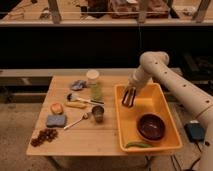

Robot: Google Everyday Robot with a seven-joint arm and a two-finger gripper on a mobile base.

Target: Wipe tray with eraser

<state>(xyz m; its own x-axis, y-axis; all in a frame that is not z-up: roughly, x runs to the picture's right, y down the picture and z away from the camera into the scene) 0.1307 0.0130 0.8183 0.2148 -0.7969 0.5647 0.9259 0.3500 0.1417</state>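
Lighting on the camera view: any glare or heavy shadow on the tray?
Camera view: warm, even light on the tray and table, no obvious glare; the gripper, high over the tray's far corner at image left, reads dark; the background behind the table lies in deep shadow.
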